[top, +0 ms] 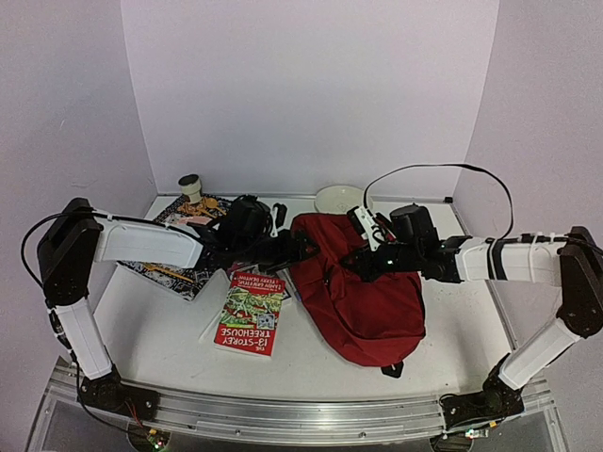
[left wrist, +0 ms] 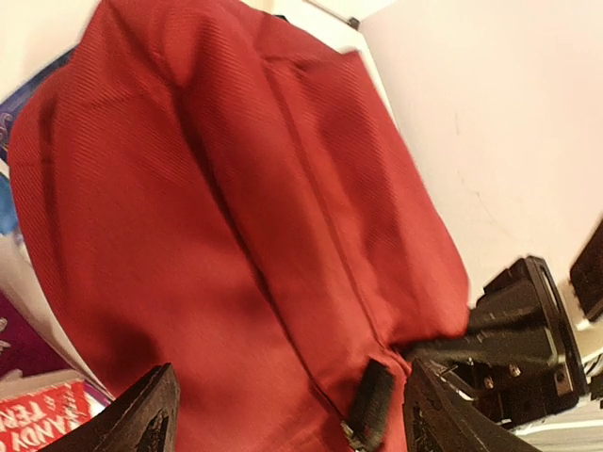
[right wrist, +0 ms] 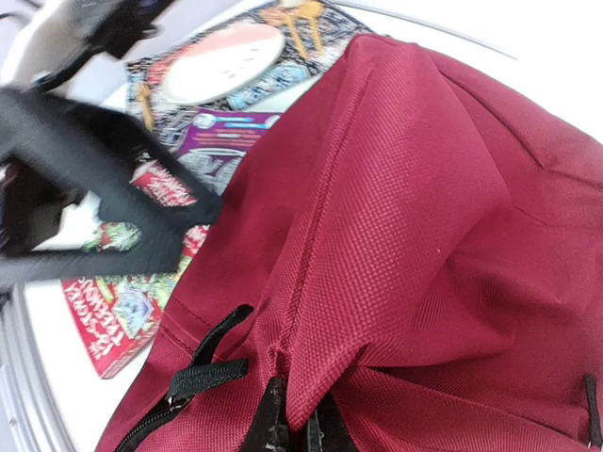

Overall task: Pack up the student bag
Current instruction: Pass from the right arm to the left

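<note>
- The bag [top: 363, 292] lies partly raised on the tabletop [top: 151, 339], right of centre.
- The right claw [right wrist: 297, 426] reaches in from the right. It is closed on a pinched fold of the bag's red fabric, just beside the zip [right wrist: 155, 419] and its black pull tab [right wrist: 209, 369].
- The left claw [left wrist: 287, 395] comes in from the left at the bag's left edge. Its jaws stand wide apart and hold nothing, with red fabric bulging just beyond them.
- A red book [top: 251, 311] lies just left of the bag on the near side. A patterned placemat [top: 168, 273] lies farther left, partly under the left arm. A white bowl [top: 341, 198] sits at the far edge.
- The step in hand looks to be getting the bag open. The right claw anchors the fabric, and the left claw seems set to take the pull tab or the opposite side.
- How far the zip is open cannot be told, and nothing shows inside the bag.
- The task looks early, since the red book lies outside.
- The next move calls for the left claw to close on the tab or facing fabric. The right claw should hold the cloth taut so that the zip can run.
- The risk is that the limp fabric bunches, or that the whole bag drags across the tabletop instead of opening.
</note>
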Motion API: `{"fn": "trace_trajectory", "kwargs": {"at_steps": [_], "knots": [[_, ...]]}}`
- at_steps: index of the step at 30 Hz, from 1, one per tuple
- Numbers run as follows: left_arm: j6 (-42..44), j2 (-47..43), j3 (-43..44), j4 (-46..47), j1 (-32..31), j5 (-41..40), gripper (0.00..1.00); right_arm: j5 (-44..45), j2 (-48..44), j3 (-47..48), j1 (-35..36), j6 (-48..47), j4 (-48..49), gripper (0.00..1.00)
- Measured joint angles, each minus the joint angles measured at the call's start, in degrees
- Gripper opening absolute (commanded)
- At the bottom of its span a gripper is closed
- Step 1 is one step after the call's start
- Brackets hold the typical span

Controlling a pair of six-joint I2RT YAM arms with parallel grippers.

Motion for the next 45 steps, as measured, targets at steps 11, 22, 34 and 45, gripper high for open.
{"fn": "trace_trajectory", "kwargs": {"at_steps": [11, 22, 34, 45], "knots": [[-0.3, 3.5, 5.5, 0.2, 1.8, 4.5, 0.83, -11.4, 1.4, 1.2, -1.5, -3.2, 3.5, 0.00], [-1.1, 6.9, 8.9, 0.9, 2.1, 7.9, 0.42, -16.3, 5.6, 5.7, -2.1, -4.8, 3.2, 0.00], [-0.2, 5.2, 8.8, 1.5, 2.4, 5.9, 0.00, -16.8, 5.7, 8.7, -4.5, -8.1, -0.4, 0.00], [-1.0, 4.7, 8.7, 1.6, 2.2, 4.7, 0.00, -11.3, 4.8, 9.2, -4.4, -5.2, -3.1, 0.52]]}}
